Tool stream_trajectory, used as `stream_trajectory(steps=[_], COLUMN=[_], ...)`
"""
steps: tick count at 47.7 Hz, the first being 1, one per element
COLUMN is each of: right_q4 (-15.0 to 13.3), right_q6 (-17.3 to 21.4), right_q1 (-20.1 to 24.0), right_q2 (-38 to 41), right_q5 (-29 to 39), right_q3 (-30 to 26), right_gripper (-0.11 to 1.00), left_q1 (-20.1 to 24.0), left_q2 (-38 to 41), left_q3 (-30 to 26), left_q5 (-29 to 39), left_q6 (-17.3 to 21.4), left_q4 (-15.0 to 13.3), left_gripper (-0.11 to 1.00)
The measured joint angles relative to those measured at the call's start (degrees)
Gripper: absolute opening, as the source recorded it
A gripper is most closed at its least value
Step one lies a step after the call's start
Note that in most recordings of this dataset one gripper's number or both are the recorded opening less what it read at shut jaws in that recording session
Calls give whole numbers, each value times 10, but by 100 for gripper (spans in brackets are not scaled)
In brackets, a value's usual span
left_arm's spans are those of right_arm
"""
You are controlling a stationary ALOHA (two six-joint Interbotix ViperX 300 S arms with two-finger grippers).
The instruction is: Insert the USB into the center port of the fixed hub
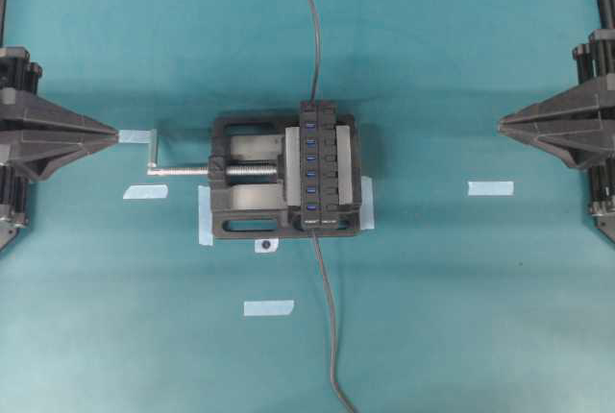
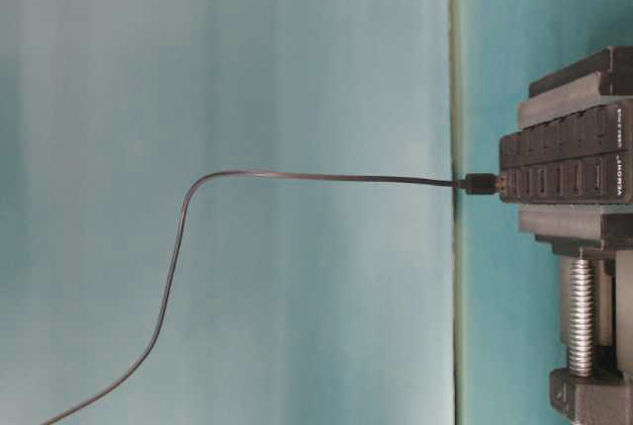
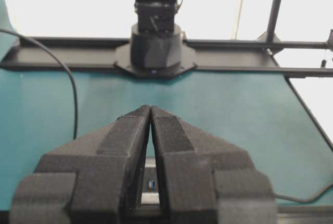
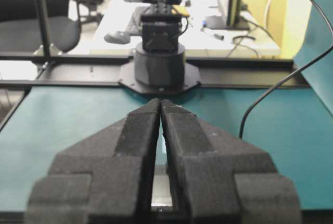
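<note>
The vise (image 1: pixel 252 180) clamps the fixed hub (image 1: pixel 321 165) ports-up for insertion, both grippers – left gripper (image 3: pixel 150 110), right gripper (image 4: pixel 160 102) – rest closed and empty at the edges, the USB unseen.

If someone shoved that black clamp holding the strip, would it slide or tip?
Probably neither. The clamp looks bulky with a broad, low base, so likely heavy and stable. Blue tape at its edges probably resists sliding. Its silver crank might turn if bumped.
</note>
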Motion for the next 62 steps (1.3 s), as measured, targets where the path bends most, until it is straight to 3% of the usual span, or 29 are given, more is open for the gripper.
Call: stream_trajectory(steps=[3, 6, 14, 24, 43, 62], right_q4=[2, 11, 25, 25, -1, -4], right_q6=[4, 15, 63, 69, 69, 69], right_q1=[0, -2, -6, -25, -78, -85], right_q2=[0, -3, -26, -39, -7, 107], right_q5=[-3, -4, 1, 69, 243, 277], right_q3=[7, 24, 52, 54, -12, -62], right_gripper=[16, 10, 4, 4, 4, 4], left_q1=[0, 0, 0, 0, 0, 0], left_q2=[2, 9, 27, 49, 59, 66], left_q3=[2, 4, 4, 4, -7, -11], left_q5=[0, 0, 0, 6, 81, 122], left_q6=[-5, -15, -19, -19, -18, -17], left_q4=[1, 2, 3, 3, 3, 3], left_gripper=[7, 0, 0, 0, 0, 0])
